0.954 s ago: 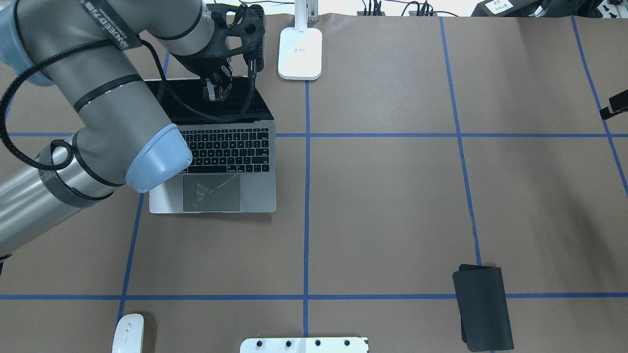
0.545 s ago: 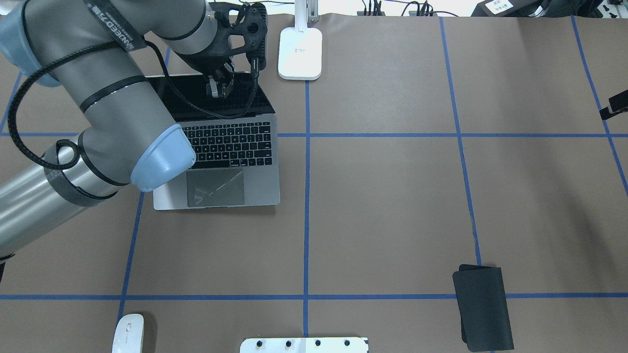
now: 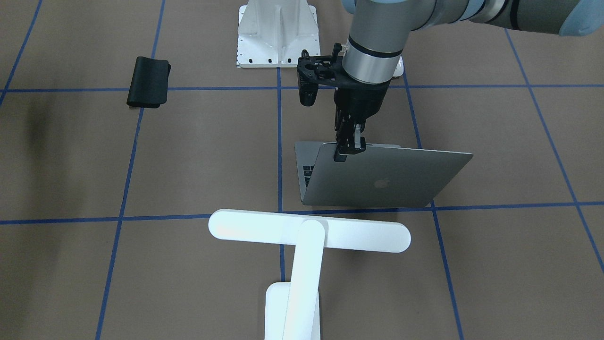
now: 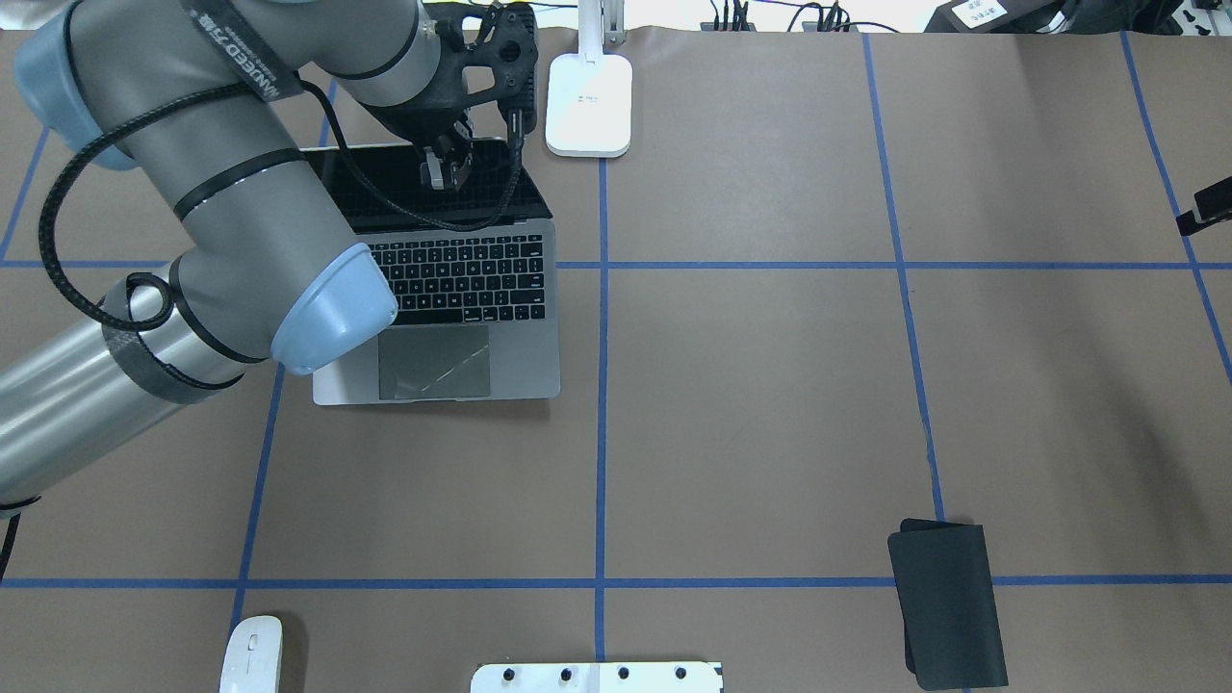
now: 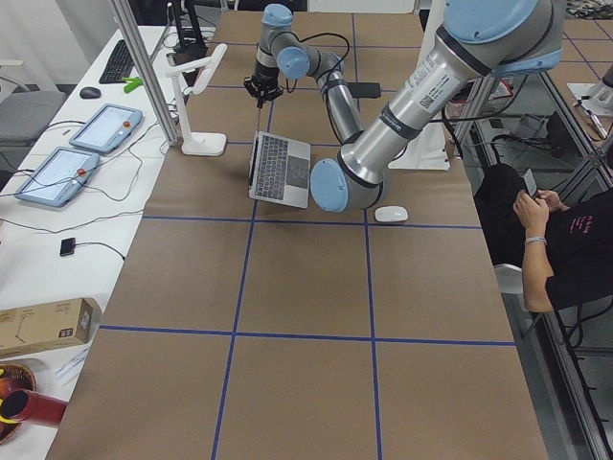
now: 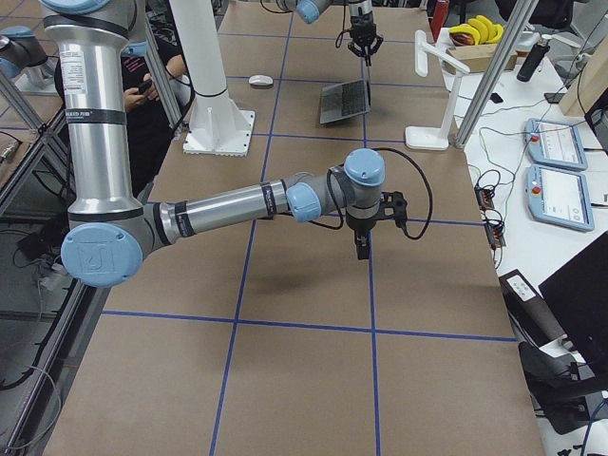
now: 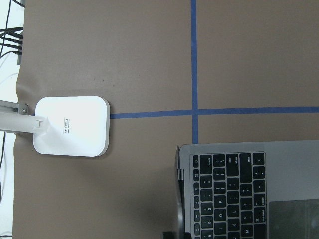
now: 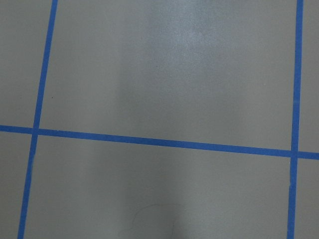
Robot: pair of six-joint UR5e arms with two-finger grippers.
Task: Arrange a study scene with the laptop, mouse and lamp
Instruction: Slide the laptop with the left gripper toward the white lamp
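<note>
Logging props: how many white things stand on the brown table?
3: the mouse at the robot's near left, the lamp beyond the laptop, the bolted pedestal near centre. None looks hidden.

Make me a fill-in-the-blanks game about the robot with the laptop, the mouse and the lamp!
1. The left gripper pinches the lid of the laptop, and the laptop is ____, so its keys show.
2. The picture on the lid is an ____.
3. The mouse is the colour ____.
4. The tape lines on the table under the lamp are ____.

Missing words: open, apple, white, blue.
</note>
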